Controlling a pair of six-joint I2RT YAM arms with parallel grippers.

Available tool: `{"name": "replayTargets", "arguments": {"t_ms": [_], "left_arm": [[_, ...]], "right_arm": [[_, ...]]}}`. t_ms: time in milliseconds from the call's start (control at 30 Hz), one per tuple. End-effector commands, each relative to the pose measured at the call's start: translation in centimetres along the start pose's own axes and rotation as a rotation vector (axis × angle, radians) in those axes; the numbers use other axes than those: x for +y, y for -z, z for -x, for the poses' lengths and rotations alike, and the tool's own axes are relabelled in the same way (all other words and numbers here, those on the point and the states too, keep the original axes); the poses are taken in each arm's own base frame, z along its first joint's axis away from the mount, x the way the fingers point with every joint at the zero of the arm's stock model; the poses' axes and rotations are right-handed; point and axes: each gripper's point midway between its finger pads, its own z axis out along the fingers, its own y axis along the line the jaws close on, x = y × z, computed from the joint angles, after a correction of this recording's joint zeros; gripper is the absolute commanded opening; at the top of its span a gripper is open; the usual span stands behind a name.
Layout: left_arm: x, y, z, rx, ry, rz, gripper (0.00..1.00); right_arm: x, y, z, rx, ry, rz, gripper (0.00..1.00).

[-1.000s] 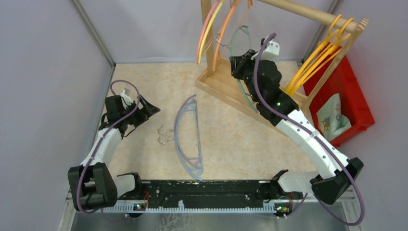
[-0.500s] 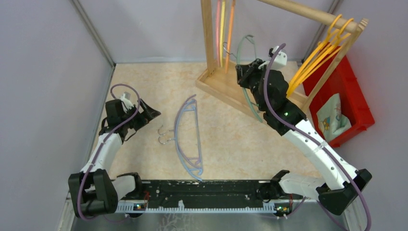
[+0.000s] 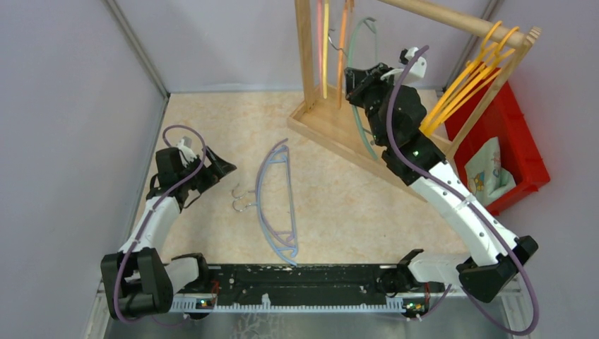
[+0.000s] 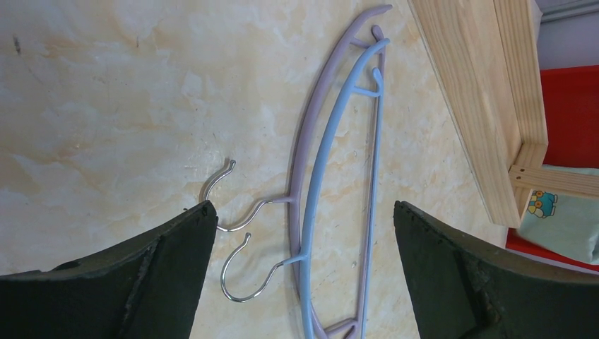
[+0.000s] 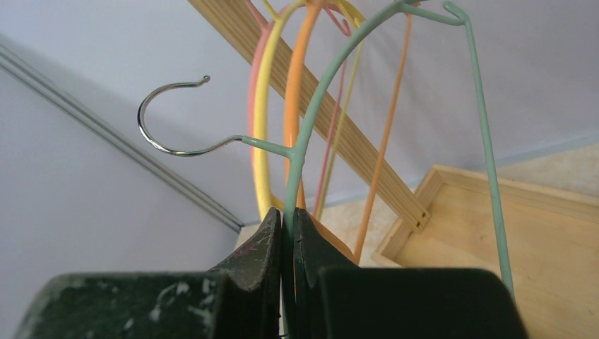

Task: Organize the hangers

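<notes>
**Right arm has the green hanger up at the rack, left arm idle over the two on the table**

- Right fingers are clamped on the green hanger, pinching the curved shoulder just below where the hook neck joins.
- The green hanger is held up off the table, in front of the wooden rack. In the wrist view its metal hook points left into free air and touches nothing.
- Right behind it in that view are a yellow hanger, an orange hanger and a pink hanger. They hang near the rack's left upright (their tops are cut off in the top view).
- More yellow hangers hang in a bunch at the right end of the rail, beside a red bin.
- Left fingers are spread wide with nothing between them, low over the table.
- The purple hanger and blue hanger lie flat mid-table, nested and overlapping. Both hooks point toward the left arm.
- The purple hook tip sits just beside one left fingertip. Cannot tell from the wrist view if it touches, though from the top it looks apart.
</notes>
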Motion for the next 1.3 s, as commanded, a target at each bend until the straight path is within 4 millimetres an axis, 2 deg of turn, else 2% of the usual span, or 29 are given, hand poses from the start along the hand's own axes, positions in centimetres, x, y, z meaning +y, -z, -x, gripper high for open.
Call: {"name": "replayTargets", "arguments": {"t_ms": [0, 167, 333, 533, 767, 933, 1267], "left_arm": [[-0.2, -0.1, 0.5, -0.018, -0.030, -0.016, 0.99], [0.1, -0.2, 0.2, -0.001, -0.040, -0.012, 0.99], [0.1, -0.5, 0.1, 0.018, -0.045, -0.017, 0.99], [0.1, -0.6, 0.1, 0.031, -0.060, -0.017, 0.99], [0.3, -0.8, 0.3, 0.042, -0.069, -0.008, 0.99], [0.3, -0.9, 0.4, 0.044, -0.068, -0.005, 0.99], [0.8, -1.3, 0.5, 0.045, -0.067, 0.009, 0.99]], "right_arm": [[3.1, -0.3, 5.6, -0.168, -0.078, 0.087, 0.00], [3.4, -0.7, 7.6, -0.269, -0.103, 0.087, 0.00], [3.5, -2.0, 9.0, -0.350, -0.131, 0.066, 0.00], [3.0, -4.3, 8.7, -0.381, -0.194, 0.062, 0.00], [1.7, -6.0, 9.9, -0.448, -0.250, 0.067, 0.00], [1.6, -7.0, 10.6, -0.480, -0.276, 0.090, 0.00], [0.0, -10.0, 9.9, -0.487, -0.288, 0.060, 0.00]]}}
